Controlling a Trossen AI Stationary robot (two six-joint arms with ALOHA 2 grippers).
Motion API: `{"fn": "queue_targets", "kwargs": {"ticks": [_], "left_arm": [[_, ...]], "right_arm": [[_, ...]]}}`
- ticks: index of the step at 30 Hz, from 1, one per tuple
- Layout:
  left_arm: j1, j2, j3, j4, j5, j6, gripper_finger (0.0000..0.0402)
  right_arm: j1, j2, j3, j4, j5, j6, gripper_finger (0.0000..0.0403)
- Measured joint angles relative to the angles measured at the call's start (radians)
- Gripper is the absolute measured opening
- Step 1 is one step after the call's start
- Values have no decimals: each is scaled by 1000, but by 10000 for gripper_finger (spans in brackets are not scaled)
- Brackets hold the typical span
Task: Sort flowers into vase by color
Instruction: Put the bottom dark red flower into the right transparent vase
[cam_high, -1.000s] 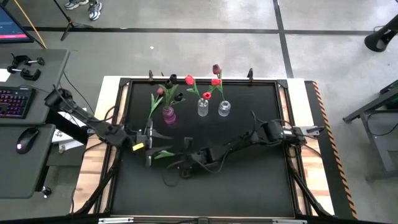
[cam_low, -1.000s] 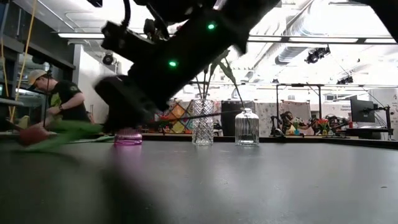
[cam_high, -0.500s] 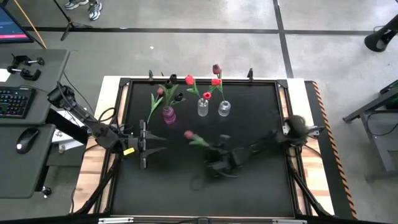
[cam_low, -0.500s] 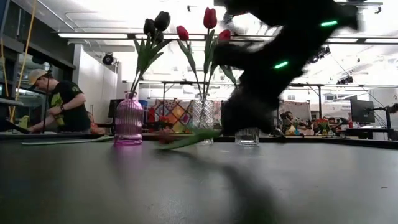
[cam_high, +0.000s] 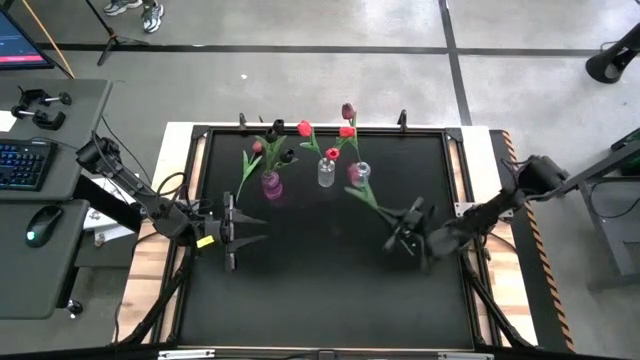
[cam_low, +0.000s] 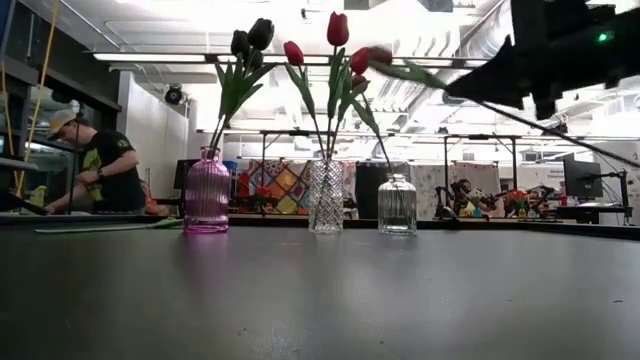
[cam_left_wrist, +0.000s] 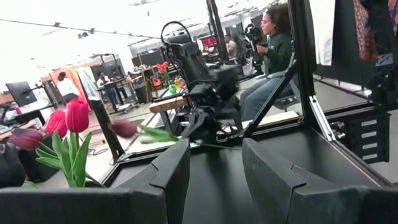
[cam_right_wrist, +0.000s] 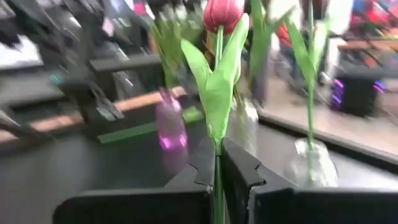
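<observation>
Right claw (cam_high: 400, 232) is clamped on the stem of a pink tulip (cam_high: 354, 174), and within the last second we've swung it from the middle of the table (cam_high: 320, 290) up toward the vases, bud now hanging just beside the small clear vase (cam_high: 361, 176) with a red one in it. That means we're still swinging the tulip about, not searching anymore. Left claw (cam_high: 232, 232) sits parked on its own side, fingers partway apart, holding nothing. Purple vase (cam_high: 271, 184) has the dark ones.
</observation>
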Motion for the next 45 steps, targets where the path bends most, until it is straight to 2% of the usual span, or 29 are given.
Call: {"fn": "queue_targets", "kwargs": {"ticks": [3, 5, 7, 10, 14, 18, 22, 25, 30, 36, 45], "left_arm": [[2, 3, 0, 0, 0, 7, 133], [12, 9, 0, 1, 6, 6, 133], [27, 15, 0, 0, 7, 5, 133], [64, 39, 1, 12, 27, -16, 133], [145, 117, -2, 88, 128, -32, 133], [228, 245, -2, 241, 266, -57, 133], [282, 391, -2, 443, 370, -73, 133], [309, 492, -1, 583, 405, -85, 133], [327, 610, -1, 761, 405, -84, 133], [332, 652, 0, 823, 412, -84, 133], [330, 641, 0, 837, 425, -98, 133]], "right_arm": [[-61, 8, -73, 367, -186, -208, 0], [-111, 14, -90, 523, -342, -324, 0], [-166, -1, -68, 517, -459, -386, 0], [-235, -2, -15, 523, -595, -391, 0], [-279, 20, 66, 503, -769, -392, 0], [-287, 82, 142, 457, -828, -391, 0], [-287, 179, 203, 449, -840, -384, 0], [-288, 273, 252, 444, -841, -353, 0], [-290, 419, 340, 452, -844, -328, 0], [-294, 481, 433, 440, -897, -330, 0], [-294, 482, 456, 372, -913, -311, 0]]}}
